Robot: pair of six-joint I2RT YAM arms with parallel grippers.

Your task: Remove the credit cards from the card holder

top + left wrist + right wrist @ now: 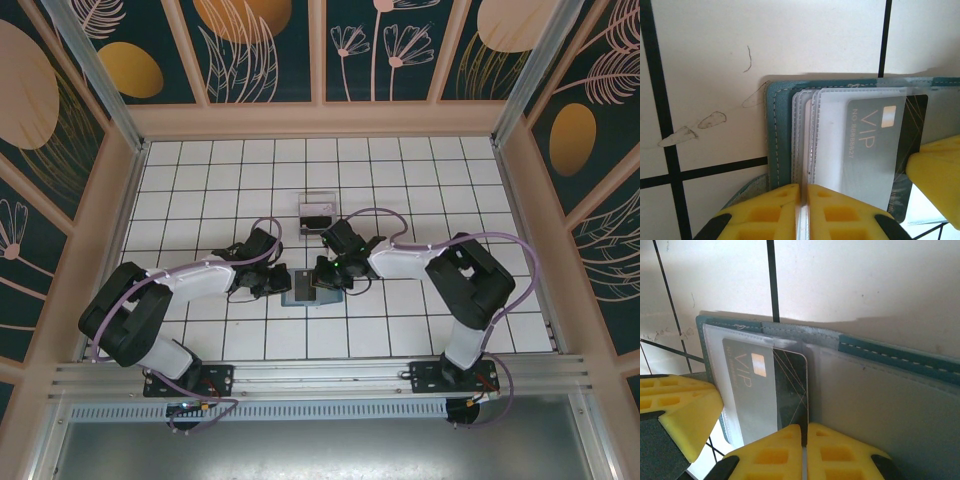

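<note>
Two grippers meet at the card holder (299,292), which lies open and flat on the tiled table (400,170). Left gripper (803,195): at the holder's left side, jaws pinched tight on an edge of its clear sleeves. Right gripper (804,434): at the holder's centre crease, jaws closed on the right edge of the dark VIP card (771,390). The card sits partly out of its sleeve, half under clear plastic. A clear plastic tray (318,212) stands beyond the holder, apart from it.
</note>
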